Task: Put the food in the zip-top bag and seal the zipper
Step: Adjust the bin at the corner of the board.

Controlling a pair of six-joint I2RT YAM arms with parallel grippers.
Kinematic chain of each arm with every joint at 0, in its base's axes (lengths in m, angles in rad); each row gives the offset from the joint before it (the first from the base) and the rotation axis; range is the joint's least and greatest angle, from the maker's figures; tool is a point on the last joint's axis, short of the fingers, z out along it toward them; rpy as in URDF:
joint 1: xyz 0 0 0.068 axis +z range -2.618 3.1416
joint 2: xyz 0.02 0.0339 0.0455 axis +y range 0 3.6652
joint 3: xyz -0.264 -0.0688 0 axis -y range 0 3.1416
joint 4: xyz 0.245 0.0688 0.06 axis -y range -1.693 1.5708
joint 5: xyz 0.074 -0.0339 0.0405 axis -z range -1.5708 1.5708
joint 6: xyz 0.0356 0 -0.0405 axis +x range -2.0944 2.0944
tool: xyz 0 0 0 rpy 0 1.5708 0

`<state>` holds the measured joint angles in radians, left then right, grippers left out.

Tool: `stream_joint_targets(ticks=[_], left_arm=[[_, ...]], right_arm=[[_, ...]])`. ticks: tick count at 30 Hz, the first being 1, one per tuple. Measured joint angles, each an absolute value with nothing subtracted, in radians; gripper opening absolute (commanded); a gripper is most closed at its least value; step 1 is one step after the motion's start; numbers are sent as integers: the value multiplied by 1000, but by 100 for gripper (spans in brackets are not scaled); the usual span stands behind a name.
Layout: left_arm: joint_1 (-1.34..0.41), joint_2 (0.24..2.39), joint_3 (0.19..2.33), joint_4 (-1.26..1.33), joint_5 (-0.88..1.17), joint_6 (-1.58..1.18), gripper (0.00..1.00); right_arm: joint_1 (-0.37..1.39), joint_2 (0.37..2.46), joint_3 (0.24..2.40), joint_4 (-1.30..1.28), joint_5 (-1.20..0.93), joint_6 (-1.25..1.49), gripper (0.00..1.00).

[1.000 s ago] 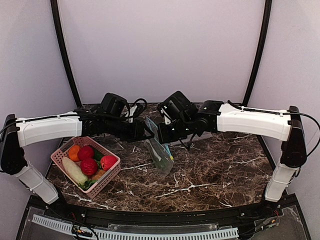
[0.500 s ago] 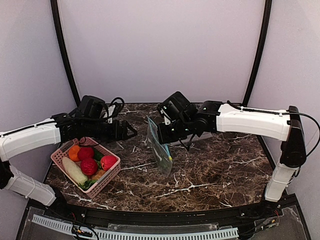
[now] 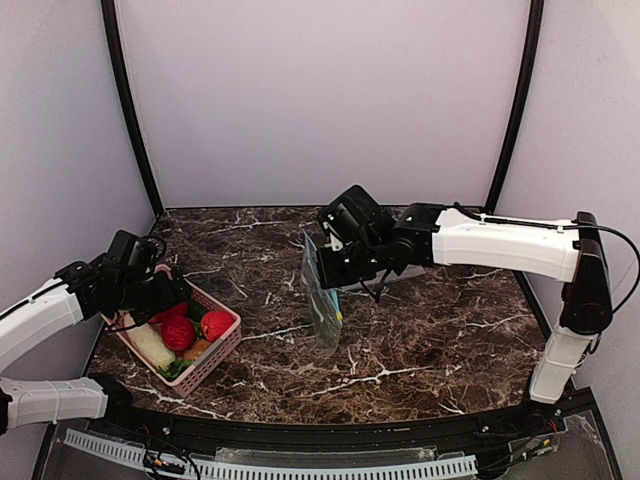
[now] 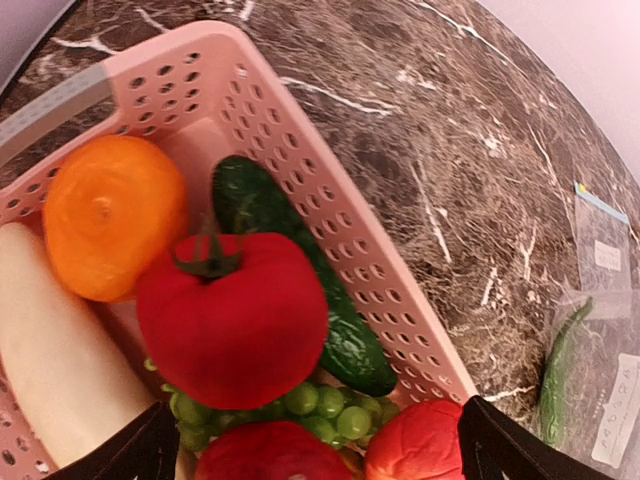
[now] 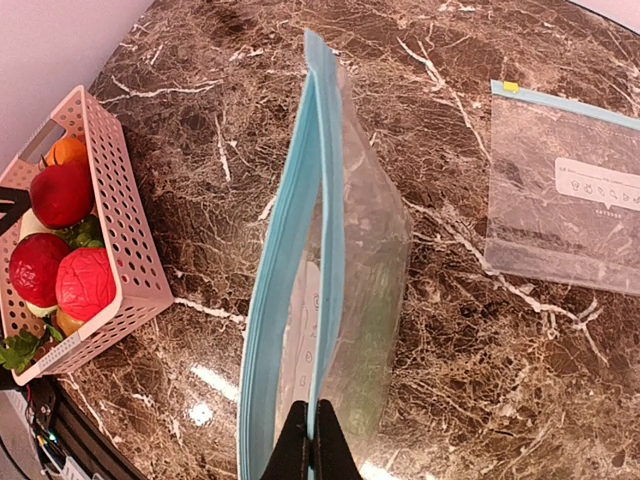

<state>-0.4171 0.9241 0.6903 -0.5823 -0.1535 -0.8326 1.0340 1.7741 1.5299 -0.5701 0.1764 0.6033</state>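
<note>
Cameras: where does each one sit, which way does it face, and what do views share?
Top external: above and behind the bases, facing down and forward over the table; both arms show, left hand at the basket, right hand holding the bag.
Left wrist: on the left arm, looking down into the basket; its fingertips sit in the bottom corners.
Right wrist: on the right arm, looking down along the upright bag's zipper; its shut fingertips at bottom centre.
Shared: both wrist views show basket and bag.

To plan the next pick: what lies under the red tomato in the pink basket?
Green grapes and a dark green cucumber pass beneath the red tomato; what lies directly below its middle is covered.
</note>
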Motion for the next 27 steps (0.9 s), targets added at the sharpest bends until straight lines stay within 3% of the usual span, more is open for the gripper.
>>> stream_joint_targets(ticks=[8,14,27], left_arm=[[-372,813,646,-672,-272,-955,93],[-339,797,592,-709,-302,-1008,97],[-271,899,582,-718,-325,-1029,98]], right_arm=[[1031,1774,1514,-568,179,603,0],[1027,1774,1509,-565,179,603,0],[1026,1774,1504,-558,178,604,0]])
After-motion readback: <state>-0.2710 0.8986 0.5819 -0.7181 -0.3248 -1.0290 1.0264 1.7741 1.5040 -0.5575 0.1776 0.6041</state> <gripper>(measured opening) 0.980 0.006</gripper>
